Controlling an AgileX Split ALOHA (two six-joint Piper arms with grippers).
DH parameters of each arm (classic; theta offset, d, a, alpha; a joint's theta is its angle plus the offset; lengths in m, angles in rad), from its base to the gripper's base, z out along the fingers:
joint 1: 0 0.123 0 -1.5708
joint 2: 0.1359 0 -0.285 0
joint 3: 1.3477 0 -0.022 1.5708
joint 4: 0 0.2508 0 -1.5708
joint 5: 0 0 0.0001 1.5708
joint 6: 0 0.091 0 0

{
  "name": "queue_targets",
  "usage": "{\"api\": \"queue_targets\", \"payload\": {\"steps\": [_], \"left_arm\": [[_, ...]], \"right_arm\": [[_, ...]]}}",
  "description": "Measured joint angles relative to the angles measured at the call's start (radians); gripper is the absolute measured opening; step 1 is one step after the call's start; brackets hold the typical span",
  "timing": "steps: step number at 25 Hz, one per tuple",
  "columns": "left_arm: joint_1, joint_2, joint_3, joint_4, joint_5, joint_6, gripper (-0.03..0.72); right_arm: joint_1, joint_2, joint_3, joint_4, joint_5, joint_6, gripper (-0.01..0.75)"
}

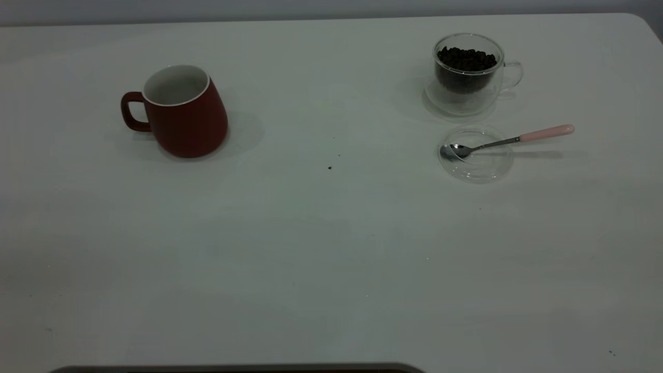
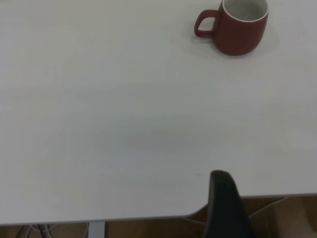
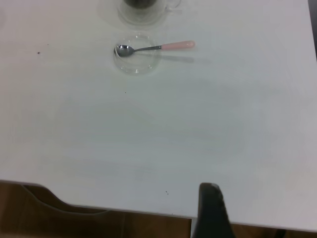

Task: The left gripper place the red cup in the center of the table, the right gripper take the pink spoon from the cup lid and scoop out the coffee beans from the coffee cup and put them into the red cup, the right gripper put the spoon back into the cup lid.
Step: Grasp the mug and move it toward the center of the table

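Observation:
The red cup [image 1: 184, 114] stands upright at the table's left, handle pointing left; it also shows in the left wrist view [image 2: 237, 25], far from my left gripper [image 2: 223, 198], which hangs over the table's near edge. The glass coffee cup [image 1: 469, 70] full of coffee beans [image 1: 466, 58] stands at the back right. The clear cup lid [image 1: 475, 154] lies in front of it. The pink-handled spoon [image 1: 510, 140] rests with its bowl in the lid, handle pointing right. The spoon also shows in the right wrist view [image 3: 153, 47], far from my right gripper [image 3: 210, 208] at the near edge.
A few dark crumbs [image 1: 330, 167] lie near the middle of the white table [image 1: 331, 248]. The table's near edge shows in both wrist views. Neither arm shows in the exterior view.

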Motion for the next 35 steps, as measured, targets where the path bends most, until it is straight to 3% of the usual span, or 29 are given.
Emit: {"api": "queue_targets", "payload": {"steps": [26, 30, 35], "left_arm": [[0.0, 0.056, -0.025, 0.007, -0.01, -0.013, 0.495], [0.0, 0.269, -0.082, 0.046, -0.091, -0.084, 0.495], [0.0, 0.627, -0.152, 0.126, -0.312, -0.116, 0.495]], "right_arm": [[0.0, 0.0, 0.0, 0.0, 0.0, 0.0, 0.56], [0.0, 0.0, 0.0, 0.0, 0.0, 0.0, 0.56], [0.0, 0.0, 0.0, 0.0, 0.0, 0.0, 0.56]]}}
